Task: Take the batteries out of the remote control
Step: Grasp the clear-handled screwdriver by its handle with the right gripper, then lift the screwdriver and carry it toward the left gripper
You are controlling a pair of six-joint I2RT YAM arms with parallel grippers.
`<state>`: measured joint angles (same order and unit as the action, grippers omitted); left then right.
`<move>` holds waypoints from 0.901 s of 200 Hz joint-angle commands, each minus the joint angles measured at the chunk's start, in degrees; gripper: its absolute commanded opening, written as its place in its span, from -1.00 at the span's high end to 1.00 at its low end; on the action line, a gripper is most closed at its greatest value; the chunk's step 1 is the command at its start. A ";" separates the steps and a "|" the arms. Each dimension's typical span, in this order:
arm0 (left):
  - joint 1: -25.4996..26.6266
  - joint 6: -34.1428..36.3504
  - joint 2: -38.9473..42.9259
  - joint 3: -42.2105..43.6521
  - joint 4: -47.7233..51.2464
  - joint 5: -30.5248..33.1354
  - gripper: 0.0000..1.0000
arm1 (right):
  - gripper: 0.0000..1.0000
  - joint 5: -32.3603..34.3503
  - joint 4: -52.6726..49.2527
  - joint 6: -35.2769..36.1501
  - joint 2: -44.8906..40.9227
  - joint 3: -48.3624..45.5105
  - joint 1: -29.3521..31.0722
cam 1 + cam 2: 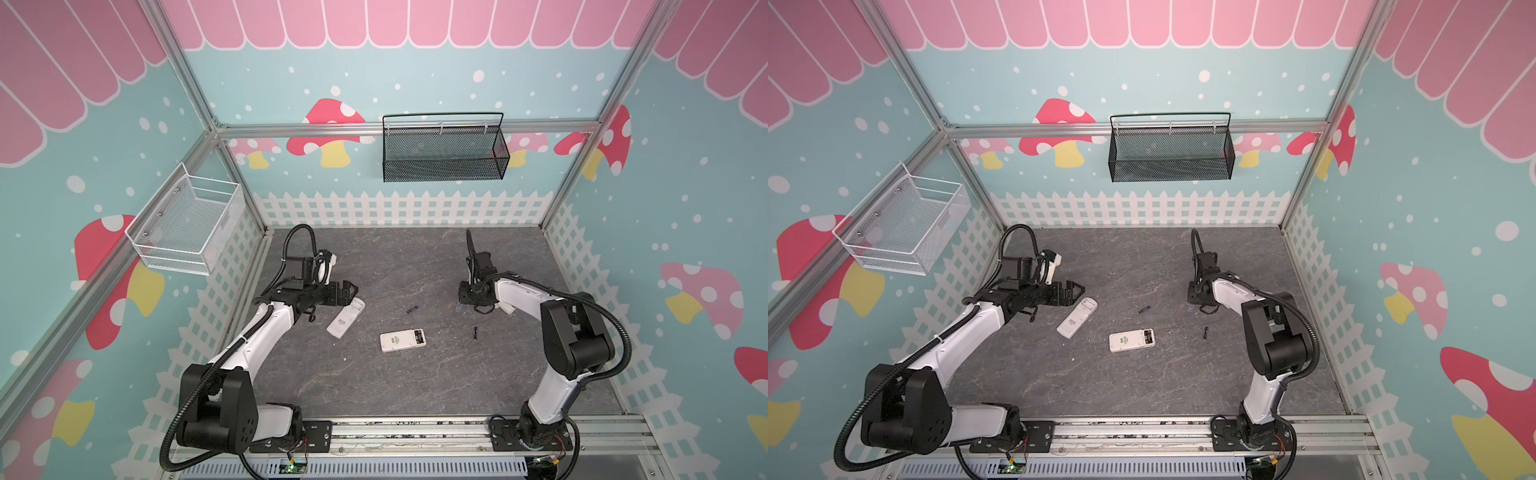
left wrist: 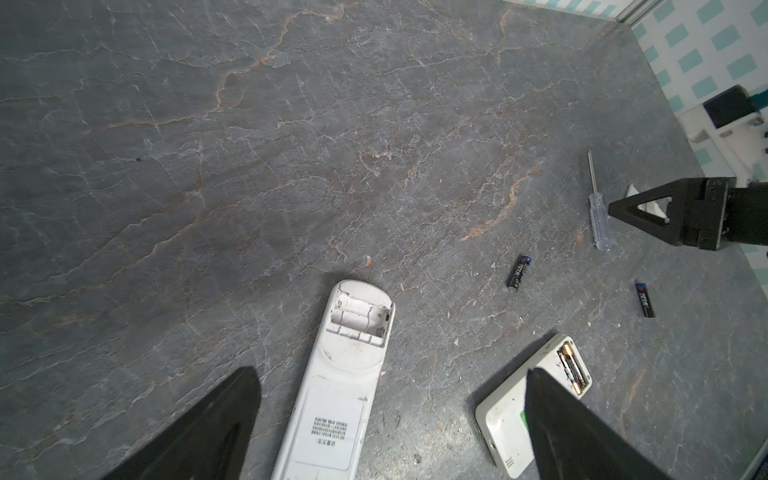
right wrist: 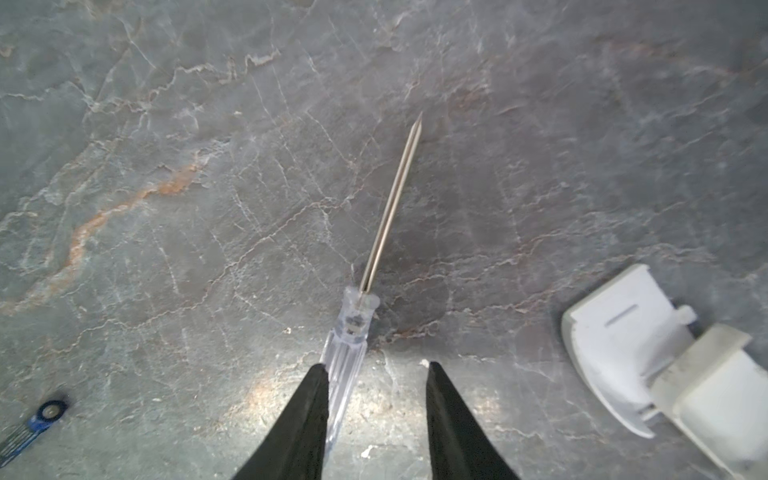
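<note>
- One white wire basket [image 1: 174, 224] is mounted on the left wall.
- The left hand [image 1: 352, 291] is poised just by the far end of the long remote [image 1: 346, 318]. Its fingers are spread fully apart and nothing is gripped.
- Two remotes are counted on the desk [image 1: 415, 266], both face down with their battery bays uncovered: the long remote and, nearer the middle, a short remote [image 1: 402, 340].
- Four batteries are counted. Two black batteries [image 2: 573, 370] with gold ends are seated side by side in the short remote's bay.
- One dark blue battery [image 1: 412, 309] lies loose on the desk beyond the short remote.
- One black mesh basket [image 1: 444, 158] is hung on the back wall.
- One screwdriver [image 3: 390, 208] with a clear handle lies flat on the desk.
- The right hand [image 3: 376, 365] is partly open. The handle lies just beside one finger, a gap is left to the other, and nothing is clamped.
- A second blue battery [image 1: 475, 332] lies loose, well apart from the first.
- Two white covers [image 3: 615, 340] lie together near the right hand.
</note>
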<state>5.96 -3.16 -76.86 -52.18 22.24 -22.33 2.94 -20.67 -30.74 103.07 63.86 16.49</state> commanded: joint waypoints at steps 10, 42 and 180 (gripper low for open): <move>-0.36 1.22 0.55 -1.97 1.94 0.16 -1.00 | 0.20 0.14 0.13 -3.24 2.26 1.90 1.85; -0.33 1.58 0.49 -1.90 1.79 0.31 -0.99 | 0.34 -0.18 0.24 -3.42 3.89 0.80 3.01; 0.89 23.18 -3.65 -19.55 17.28 -16.61 -0.96 | 0.97 -6.91 12.45 16.49 -12.23 -9.08 3.46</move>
<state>6.48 11.33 -78.28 -66.67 32.67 -30.33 1.23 -14.87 -24.03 97.43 56.60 19.55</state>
